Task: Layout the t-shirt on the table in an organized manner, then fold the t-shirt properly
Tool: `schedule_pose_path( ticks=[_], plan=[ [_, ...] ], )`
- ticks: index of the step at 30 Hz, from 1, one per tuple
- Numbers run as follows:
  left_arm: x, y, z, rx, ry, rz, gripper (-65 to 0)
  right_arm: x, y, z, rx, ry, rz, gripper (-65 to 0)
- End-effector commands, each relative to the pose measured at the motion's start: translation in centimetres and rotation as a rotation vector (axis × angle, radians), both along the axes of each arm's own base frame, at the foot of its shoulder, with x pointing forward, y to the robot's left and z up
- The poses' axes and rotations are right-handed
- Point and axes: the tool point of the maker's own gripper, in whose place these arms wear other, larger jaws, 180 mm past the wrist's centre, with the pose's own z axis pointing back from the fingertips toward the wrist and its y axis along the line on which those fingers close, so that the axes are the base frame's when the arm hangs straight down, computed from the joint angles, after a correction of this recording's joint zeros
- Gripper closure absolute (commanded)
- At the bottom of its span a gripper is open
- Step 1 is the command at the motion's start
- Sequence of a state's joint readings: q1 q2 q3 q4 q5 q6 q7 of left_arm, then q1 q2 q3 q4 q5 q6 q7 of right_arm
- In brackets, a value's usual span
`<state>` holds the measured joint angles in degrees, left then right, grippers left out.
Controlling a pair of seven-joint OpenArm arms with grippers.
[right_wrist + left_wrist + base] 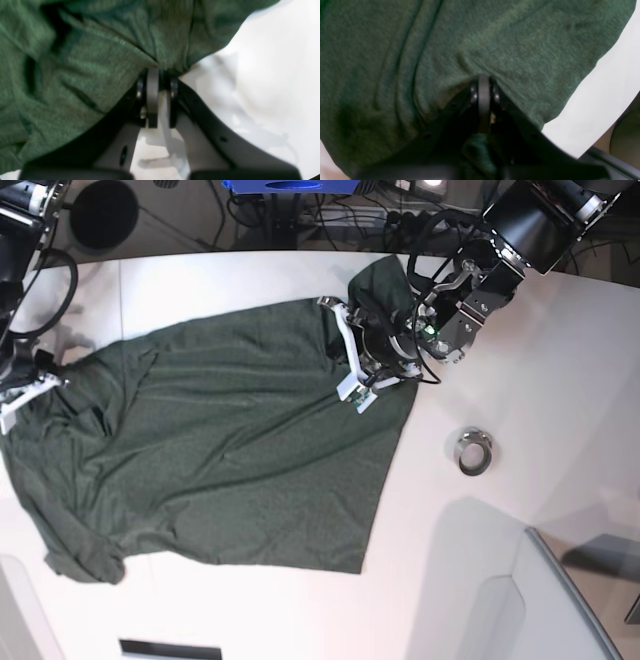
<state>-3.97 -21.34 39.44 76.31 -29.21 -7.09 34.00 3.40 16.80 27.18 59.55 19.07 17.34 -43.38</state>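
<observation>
The dark green t-shirt (230, 450) lies spread and wrinkled across the white table (480, 550), with one sleeve bunched at the near left corner. At the shirt's far right part, my left gripper (355, 375) is shut on a pinch of cloth. In the left wrist view the t-shirt (480, 37) puckers at the left gripper (483, 78). At the table's left edge, my right gripper (22, 395) holds the shirt's left end. The right wrist view shows the right gripper (160, 71) shut on the edge of the t-shirt (87, 62), above the table (270, 75).
A small metal ring (474, 451) sits on the table right of the shirt. A grey area shows in the near right corner. Cables and a blue object (290, 186) lie beyond the far edge. The table's curved edge (607, 140) is close to my left gripper.
</observation>
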Motion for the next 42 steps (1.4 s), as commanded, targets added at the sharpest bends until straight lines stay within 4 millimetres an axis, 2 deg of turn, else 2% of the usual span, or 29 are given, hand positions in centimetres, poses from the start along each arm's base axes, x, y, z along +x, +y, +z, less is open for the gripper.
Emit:
schedule_pose_path(
  ticks=[1,8,13,20,24,26,30,31,34,37,41,42],
  plan=[
    [0.1,0.7,-0.1,0.03,0.006,-0.003,0.0,1.2,-1.4,1.8,-0.039,-0.052,-0.001,-2.0],
    [0.0,0.5,-0.1,0.028,0.006,-0.006,0.0,0.0,-2.8,5.5,-0.112,-0.05,0.013,-0.9],
    [0.1,0.5,-0.1,0.027,0.006,-0.005,0.0,-1.2,-3.5,6.9,-0.141,-0.034,0.006,-0.8],
    [0.0,0.5,-0.1,0.028,0.006,-0.006,0.0,-3.5,-6.0,10.4,-0.221,-0.054,-0.049,-0.8],
    [0.1,0.5,-0.1,0.028,0.005,-0.006,0.0,-3.4,-6.6,10.9,-0.229,-0.054,-0.057,-1.8],
    [0.1,0.4,0.0,0.026,0.002,-0.007,0.0,-3.0,-5.8,9.3,-0.188,-0.029,-0.039,-7.1],
    [0.2,0.4,0.0,0.025,0.001,-0.008,0.0,-1.4,-4.2,5.0,-0.072,0.009,-0.05,-36.5],
    [0.2,0.4,0.1,0.024,0.0,-0.008,0.0,-0.9,-4.1,4.4,-0.063,-0.003,-0.052,-39.3],
    [0.2,0.6,0.1,0.028,0.0,-0.007,0.0,-0.3,-3.6,2.7,-0.032,0.005,-0.057,-36.5],
    [0.2,0.7,0.1,0.03,0.0,-0.006,0.0,-0.9,-3.6,1.3,-0.009,0.044,-0.064,-34.7],
    [0.2,0.8,0.0,0.032,0.001,-0.007,0.0,-1.0,-3.5,0.7,-0.005,0.033,-0.072,-34.5],
    [0.2,0.8,0.0,0.032,0.001,-0.007,0.0,-1.1,-3.4,0.5,-0.003,0.038,-0.073,-32.7]
  ],
)
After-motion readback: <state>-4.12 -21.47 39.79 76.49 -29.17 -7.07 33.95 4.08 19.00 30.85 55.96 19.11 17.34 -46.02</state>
